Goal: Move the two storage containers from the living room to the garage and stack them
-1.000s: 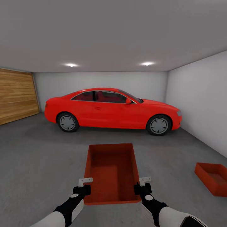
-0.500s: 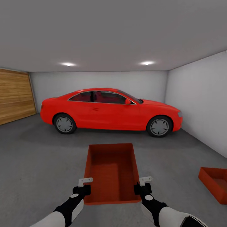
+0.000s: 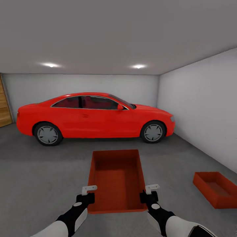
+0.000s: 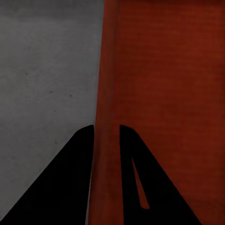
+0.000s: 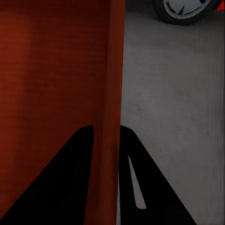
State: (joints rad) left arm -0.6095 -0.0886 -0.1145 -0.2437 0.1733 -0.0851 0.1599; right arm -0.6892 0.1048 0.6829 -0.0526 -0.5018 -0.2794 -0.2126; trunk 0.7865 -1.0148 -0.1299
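**Status: container carried in garage, second container on floor**

You hold one container (image 3: pixel 117 179) between both arms, directly ahead at 12 o'clock, open side up and raised above the floor (image 3: pixel 39 171).

Left gripper (image 3: pixel 88 192): its two fingers straddle the container's left wall near the near corner. In the left wrist view the wall (image 4: pixel 107 140) runs between the dark fingers (image 4: pixel 70 187), one outside and one inside the box. The jaws are closed to about the wall's thickness and clamp it.

Right gripper (image 3: pixel 150 191): same arrangement on the right wall. In the right wrist view the wall (image 5: pixel 108 140) passes between the fingers (image 5: pixel 140 187), which are narrowed onto it and grip it.

The second container (image 3: pixel 215 188) sits on the floor at 2 o'clock, low at the right of the head view, near the right wall (image 3: pixel 204 108) and well apart from the carried one. It is open side up.

A red car (image 3: pixel 95 118) stands side-on at 12 o'clock beyond the carried container, nose toward the right wall. One of its wheels (image 5: pixel 185 10) shows in the right wrist view. A strip of wooden door (image 3: pixel 4 105) shows at 10 o'clock. Two ceiling lights (image 3: pixel 138 66) are lit.
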